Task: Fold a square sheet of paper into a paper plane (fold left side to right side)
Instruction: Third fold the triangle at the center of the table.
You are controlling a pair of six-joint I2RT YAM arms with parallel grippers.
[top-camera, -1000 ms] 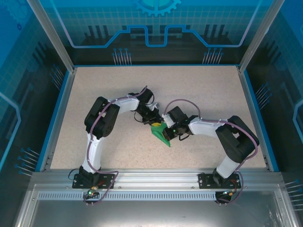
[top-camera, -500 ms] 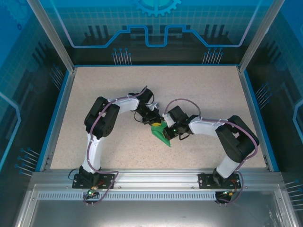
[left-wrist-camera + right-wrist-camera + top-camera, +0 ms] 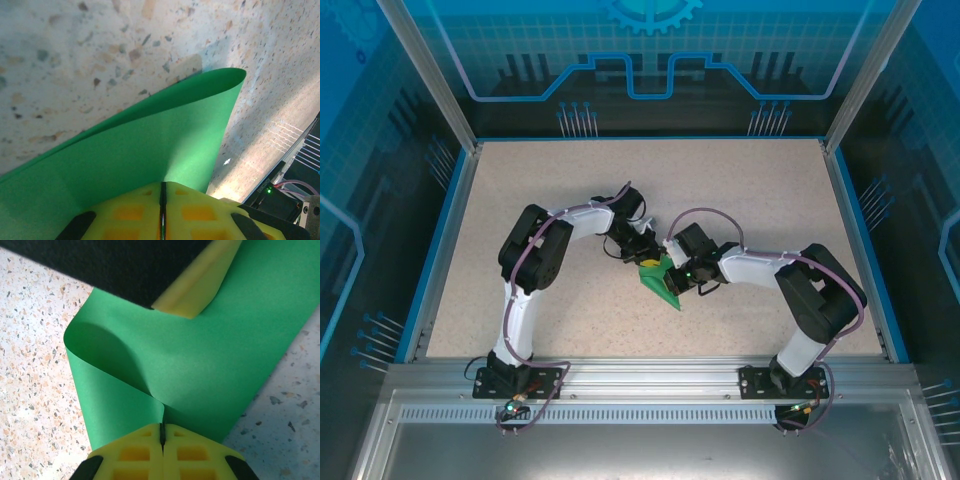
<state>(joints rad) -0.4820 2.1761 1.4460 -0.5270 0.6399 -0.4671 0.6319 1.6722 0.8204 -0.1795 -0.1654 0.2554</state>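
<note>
The square sheet of paper (image 3: 661, 282) is bright green and sits mid-table between the two arms, bent over on itself in a loose curl; it has no paper plane shape. My left gripper (image 3: 647, 262) is shut on its far edge. In the left wrist view the yellow pads meet at the left gripper (image 3: 163, 187) with the paper (image 3: 150, 145) pinched between them. My right gripper (image 3: 672, 271) is also shut on the sheet. Its tips (image 3: 161, 426) clamp a pucker of the paper (image 3: 220, 340), and a yellow fingertip (image 3: 192, 292) of the left gripper rests at the sheet's upper edge.
The speckled tabletop (image 3: 740, 190) has blue side rails (image 3: 440, 240) and a metal frame (image 3: 650, 375) along the near edge. Purple cables (image 3: 705, 215) loop above both wrists. There is open table behind and to either side of the arms.
</note>
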